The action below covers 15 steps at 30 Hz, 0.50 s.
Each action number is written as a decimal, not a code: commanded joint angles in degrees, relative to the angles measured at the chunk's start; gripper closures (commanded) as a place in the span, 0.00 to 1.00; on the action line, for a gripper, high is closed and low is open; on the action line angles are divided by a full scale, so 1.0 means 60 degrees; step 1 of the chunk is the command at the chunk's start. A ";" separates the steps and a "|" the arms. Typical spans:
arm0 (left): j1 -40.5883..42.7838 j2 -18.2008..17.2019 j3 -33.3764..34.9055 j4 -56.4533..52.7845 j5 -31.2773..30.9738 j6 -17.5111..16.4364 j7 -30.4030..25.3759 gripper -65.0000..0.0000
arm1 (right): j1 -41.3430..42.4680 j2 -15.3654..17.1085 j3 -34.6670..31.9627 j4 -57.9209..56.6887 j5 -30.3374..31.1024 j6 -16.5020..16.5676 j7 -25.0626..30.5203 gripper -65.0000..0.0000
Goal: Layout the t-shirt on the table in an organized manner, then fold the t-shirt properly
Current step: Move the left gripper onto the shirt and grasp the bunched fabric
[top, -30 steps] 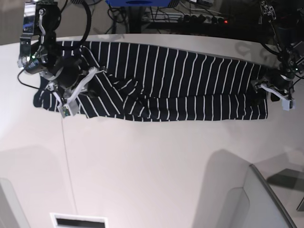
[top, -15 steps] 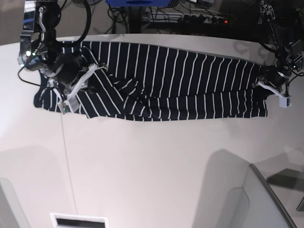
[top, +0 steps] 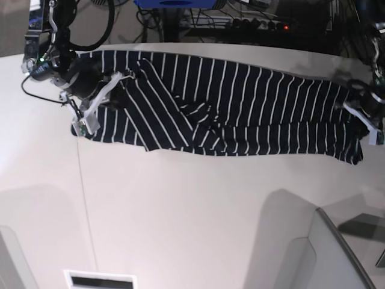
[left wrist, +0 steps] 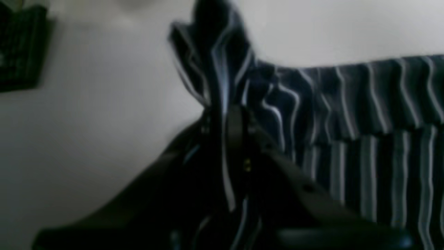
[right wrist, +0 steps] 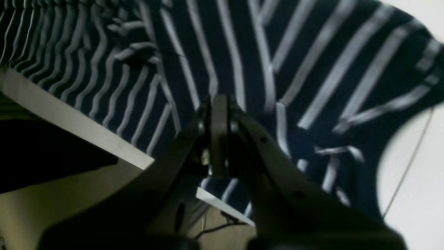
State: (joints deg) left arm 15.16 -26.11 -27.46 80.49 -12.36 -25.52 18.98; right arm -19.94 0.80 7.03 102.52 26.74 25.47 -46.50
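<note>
The dark t-shirt (top: 240,108) with thin white stripes lies stretched sideways across the far half of the white table (top: 192,211), creased in its middle. My right gripper (top: 120,84), at the base view's left, is shut above the shirt's left part. In the right wrist view its fingers (right wrist: 218,114) hover over striped cloth (right wrist: 312,52) near the table edge. My left gripper (top: 364,120), at the base view's right, is shut on the shirt's right end. The left wrist view shows a bunched fold (left wrist: 215,69) sticking up out of the closed jaws.
Cables and a power strip (top: 252,24) run behind the table's far edge. A pale curved object (top: 319,253) stands at the near right. A thin seam line (top: 84,198) crosses the table at left, ending near a slot (top: 99,280).
My left gripper has shut on the shirt's right end and drawn it rightward. The right gripper has barely moved, and the shirt now lies longer and more stretched.
</note>
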 commanded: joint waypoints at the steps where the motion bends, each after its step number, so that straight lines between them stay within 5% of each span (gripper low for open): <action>1: 0.0206 0.0095 -0.0016 0.0878 -0.0028 0.0202 0.0111 1.00 | 0.0064 0.0021 0.0023 0.0166 0.0166 0.0055 0.0197 0.99; 5: 0.0910 0.1384 0.0013 0.3340 0.0031 0.0290 0.1561 1.00 | 0.0064 0.0021 0.0023 0.0166 0.0166 0.0055 0.0197 0.99; 9: 0.0880 0.2644 0.0482 0.4146 0.1144 0.0290 0.1942 1.00 | 0.0064 0.0021 0.0023 0.0151 0.0180 0.0055 0.0197 0.99; 15: 0.0836 0.3289 0.2650 0.4072 0.2741 0.0290 0.1913 1.00 | 0.0064 0.0021 0.0023 0.0151 0.0180 0.0055 0.0182 0.99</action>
State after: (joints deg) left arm 20.51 -5.74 -11.20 104.03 4.03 -24.21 31.70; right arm -19.88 0.80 7.07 102.52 26.79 25.47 -46.46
